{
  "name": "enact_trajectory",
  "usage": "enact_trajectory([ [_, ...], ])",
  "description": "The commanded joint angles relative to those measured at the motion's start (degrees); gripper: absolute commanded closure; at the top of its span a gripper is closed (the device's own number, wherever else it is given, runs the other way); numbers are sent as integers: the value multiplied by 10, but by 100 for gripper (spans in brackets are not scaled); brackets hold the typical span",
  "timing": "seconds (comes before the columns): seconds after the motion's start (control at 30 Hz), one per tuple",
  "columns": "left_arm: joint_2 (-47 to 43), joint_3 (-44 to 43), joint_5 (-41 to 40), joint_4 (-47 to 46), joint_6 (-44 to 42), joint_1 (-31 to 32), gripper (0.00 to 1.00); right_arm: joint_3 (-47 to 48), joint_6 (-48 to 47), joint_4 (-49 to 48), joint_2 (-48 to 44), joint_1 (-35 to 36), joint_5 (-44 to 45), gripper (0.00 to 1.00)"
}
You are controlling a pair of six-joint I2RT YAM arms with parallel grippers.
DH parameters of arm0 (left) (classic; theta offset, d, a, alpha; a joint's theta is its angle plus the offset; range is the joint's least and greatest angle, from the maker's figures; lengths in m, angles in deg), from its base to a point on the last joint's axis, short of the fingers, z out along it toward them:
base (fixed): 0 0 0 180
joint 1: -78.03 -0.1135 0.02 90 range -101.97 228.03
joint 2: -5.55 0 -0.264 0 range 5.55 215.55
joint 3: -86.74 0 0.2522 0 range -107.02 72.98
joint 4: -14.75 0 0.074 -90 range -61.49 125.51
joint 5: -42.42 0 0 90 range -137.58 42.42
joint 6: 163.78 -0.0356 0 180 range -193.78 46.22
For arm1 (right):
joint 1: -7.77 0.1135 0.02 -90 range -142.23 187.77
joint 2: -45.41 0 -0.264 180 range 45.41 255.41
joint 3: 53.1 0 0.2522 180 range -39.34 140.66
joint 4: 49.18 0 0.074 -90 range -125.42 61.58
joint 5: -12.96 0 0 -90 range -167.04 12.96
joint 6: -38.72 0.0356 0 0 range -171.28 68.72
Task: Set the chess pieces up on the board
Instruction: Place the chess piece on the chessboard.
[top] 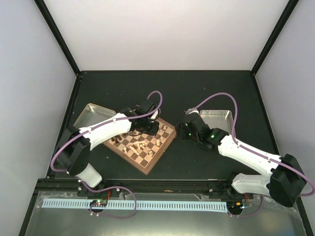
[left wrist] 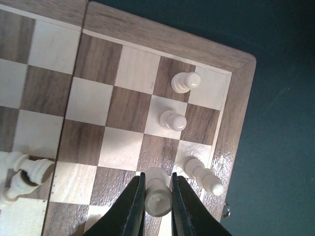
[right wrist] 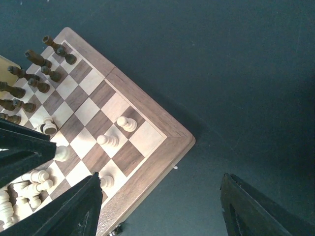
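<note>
The left gripper pinches a cream piece by the board corner; it looks light, smooth and tippy, best gripped mid-body. The right gripper gapes wide, empty

You have one board, two trays, two arms, and pieces too small to count.

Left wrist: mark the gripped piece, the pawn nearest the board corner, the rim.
gripped piece [left wrist: 158,195], left wrist, its middle.
pawn [left wrist: 186,82], left wrist, its body.
rim [left wrist: 162,37], left wrist, top edge.
</note>
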Motion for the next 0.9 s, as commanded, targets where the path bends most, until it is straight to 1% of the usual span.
enact_trajectory([
  [0.0,29,-31,-7,-7,-13,16,96,-5,23,-8,11,-6,7,34],
  [0.5,83,-26,0,-28,-15,24,94,-7,23,-10,23,-9,-6,34],
  [0.57,86,-26,-5,-29,-16,24,91,-7,22,-9,24,-9,-6,34],
  [0.63,87,-28,-8,-29,-17,24,87,-6,22,-8,24,-9,-7,34],
  [0.67,87,-29,-9,-26,-19,24,84,-6,21,-7,24,-9,-7,34],
  [0.73,85,-31,-7,-23,-20,24,74,-4,22,-5,24,-9,-8,34],
  [0.8,77,-31,-6,-20,-19,25,68,-3,23,-2,21,-9,-7,34],
  [0.87,66,-32,-4,-16,-19,24,67,-2,24,-2,18,-9,-7,34],
])
